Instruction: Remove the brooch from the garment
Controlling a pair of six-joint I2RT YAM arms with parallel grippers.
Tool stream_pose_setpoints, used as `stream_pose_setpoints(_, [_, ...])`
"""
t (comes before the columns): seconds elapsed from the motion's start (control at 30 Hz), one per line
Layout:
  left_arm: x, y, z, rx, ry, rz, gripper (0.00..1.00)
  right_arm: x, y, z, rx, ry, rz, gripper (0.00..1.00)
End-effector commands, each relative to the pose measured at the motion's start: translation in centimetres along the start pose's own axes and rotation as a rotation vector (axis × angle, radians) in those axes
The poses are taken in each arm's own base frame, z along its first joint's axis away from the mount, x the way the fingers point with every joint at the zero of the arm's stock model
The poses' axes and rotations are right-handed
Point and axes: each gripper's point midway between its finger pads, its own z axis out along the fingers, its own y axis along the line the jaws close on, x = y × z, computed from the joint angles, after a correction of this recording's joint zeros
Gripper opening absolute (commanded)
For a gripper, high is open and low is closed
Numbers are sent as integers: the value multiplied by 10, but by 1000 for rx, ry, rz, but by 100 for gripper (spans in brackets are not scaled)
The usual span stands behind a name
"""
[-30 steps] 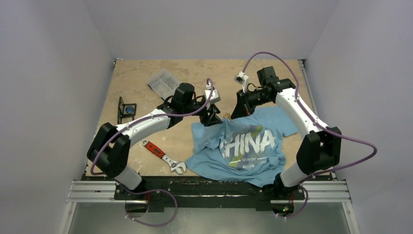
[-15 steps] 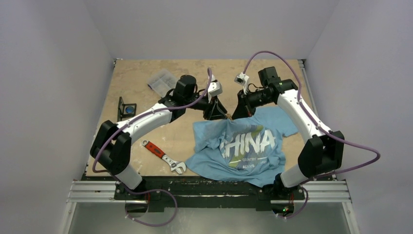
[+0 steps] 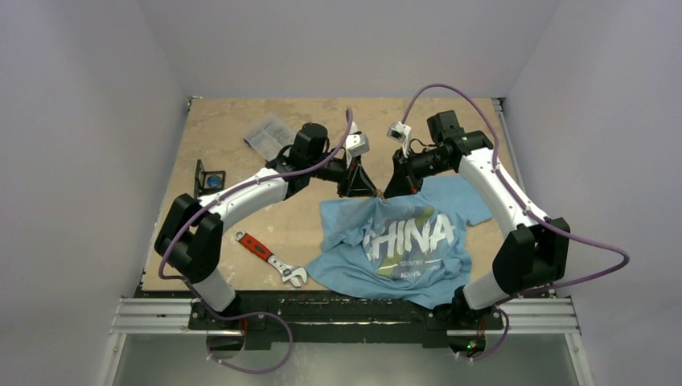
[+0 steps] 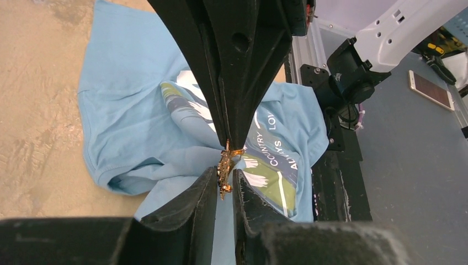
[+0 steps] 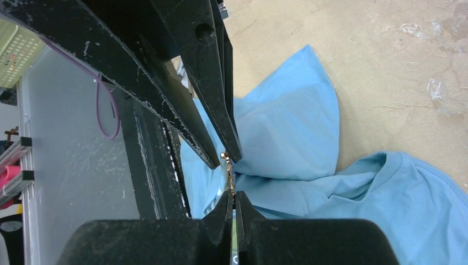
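Both hands meet tip to tip above the shirt's (image 3: 418, 241) far edge. Left gripper (image 4: 224, 171) is closing on the gold brooch (image 5: 227, 174). Right gripper (image 5: 233, 195) pinches one end of it from the opposite side, fingers almost together. The brooch is off the table (image 3: 241, 112), and fabric rises to it in a peak. The rest of the shirt lies back toward the arm bases. Bare tabletop runs beyond both hands to the back wall. Outboard of the left hand: clear compartment box, small black stand (image 3: 211, 180). The wrench (image 3: 269, 256) lies back under the left forearm, near the shirt's edge and not touching it.
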Motion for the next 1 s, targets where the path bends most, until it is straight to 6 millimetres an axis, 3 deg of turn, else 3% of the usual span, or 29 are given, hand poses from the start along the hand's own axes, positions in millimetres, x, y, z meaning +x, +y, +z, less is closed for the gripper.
stream_pose_setpoints(0.0, [-24,-11,3,66,-44,28,13,-16,15,-10,-25,-53,-75,0])
stream_pose_setpoints(0.2, [-24,-11,6,71,-41,22,11,-17,17,-11,-28,-58,-87,0])
stream_pose_setpoints(0.37, [-23,-13,7,84,-36,15,0,-18,19,-12,-30,-62,-96,0])
stream_pose_setpoints(0.5, [-22,-16,7,103,-32,7,0,-19,21,-12,-45,-70,-95,16])
stream_pose_setpoints(0.63, [-18,-17,7,108,-27,9,0,-20,22,-12,-47,-74,-96,21])
stream_pose_setpoints(0.87, [-18,-16,7,104,-34,-3,0,-15,20,-11,-41,-58,-103,14])
stream_pose_setpoints(0.97, [-20,-14,7,100,-41,-7,0,-11,19,-10,-42,-45,-104,17])
